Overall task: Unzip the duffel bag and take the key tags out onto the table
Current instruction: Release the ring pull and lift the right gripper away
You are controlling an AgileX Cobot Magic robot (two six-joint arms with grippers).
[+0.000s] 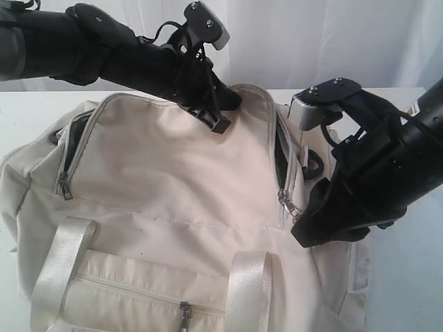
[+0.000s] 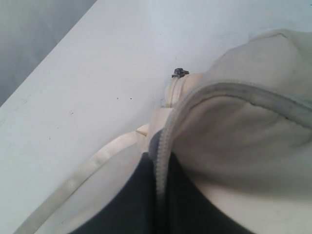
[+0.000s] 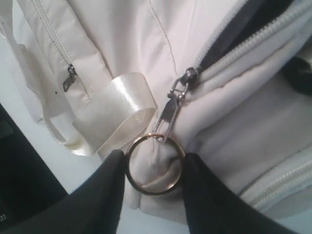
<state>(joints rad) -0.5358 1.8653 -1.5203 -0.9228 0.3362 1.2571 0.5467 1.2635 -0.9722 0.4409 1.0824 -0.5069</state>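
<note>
**Both grippers are working the main zip, and no tags are showing**

Your left gripper (image 1: 216, 119) is reaching to the far rim of the duffel bag (image 1: 159, 242). Its fingers (image 2: 126, 209) are pressing from both sides on the zip edge of the flap (image 1: 180, 152), probably to anchor the cloth against the pull.

Your right gripper (image 1: 304, 232) is sitting at the bag's right end. Its fingers (image 3: 105, 200) are pinching the brass ring (image 3: 154, 191) across its width, likely because it is easier to grip than the thin zip pull (image 3: 168, 114). That pull is pointing lengthwise from its slider (image 3: 189, 78) toward the gripper.

The bag is lying on the table (image 1: 408, 277) with its long axis running left to right and its handles (image 1: 62, 263) toward the camera. The key tags are showing in no view; they are presumably lying inside.
</note>
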